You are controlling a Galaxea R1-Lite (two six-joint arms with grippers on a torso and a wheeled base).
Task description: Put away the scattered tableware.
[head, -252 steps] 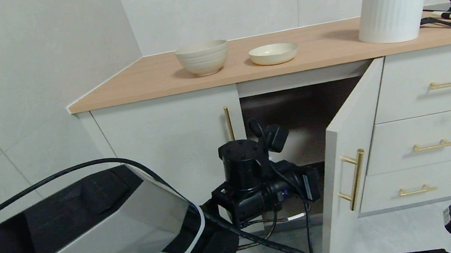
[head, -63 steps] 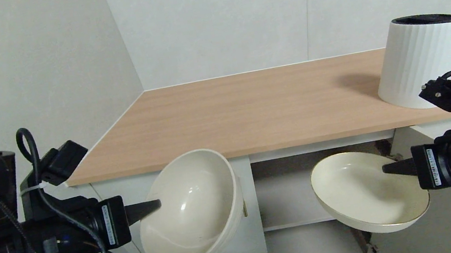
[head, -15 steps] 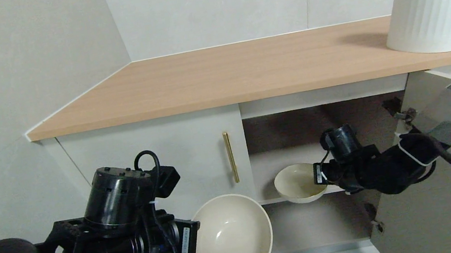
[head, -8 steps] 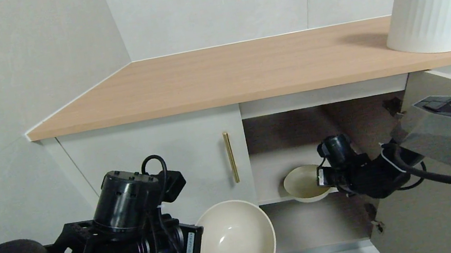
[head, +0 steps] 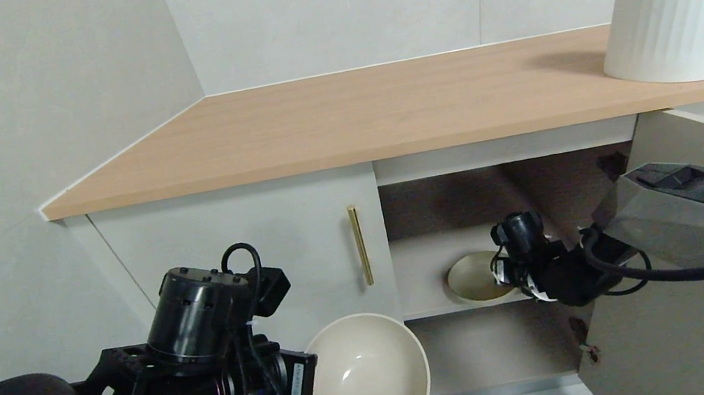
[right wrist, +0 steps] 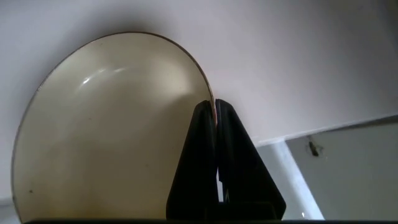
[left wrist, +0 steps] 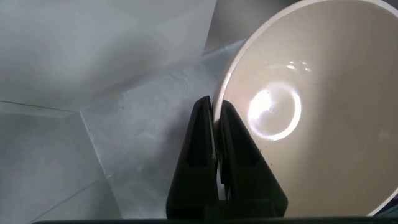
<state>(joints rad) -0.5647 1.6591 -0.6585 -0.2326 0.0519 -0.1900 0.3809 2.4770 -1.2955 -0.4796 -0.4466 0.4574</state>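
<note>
The left gripper (left wrist: 213, 112) pinches a bowl (head: 362, 383) by its rim, low before the closed door (head: 245, 235). The right gripper (right wrist: 215, 112) pinches a dish (head: 469, 278) by its rim at the cabinet shelf (head: 417, 272).

Pale tiled walls (head: 322, 11) fill the upper frame; wooden countertop (head: 346, 117) crosses the middle, white brass-handled cabinet (head: 225, 246) below.

Bowl (head: 360, 383) cut by bottom edge; plate (head: 469, 279) partly behind right pincer (head: 498, 272).
</note>
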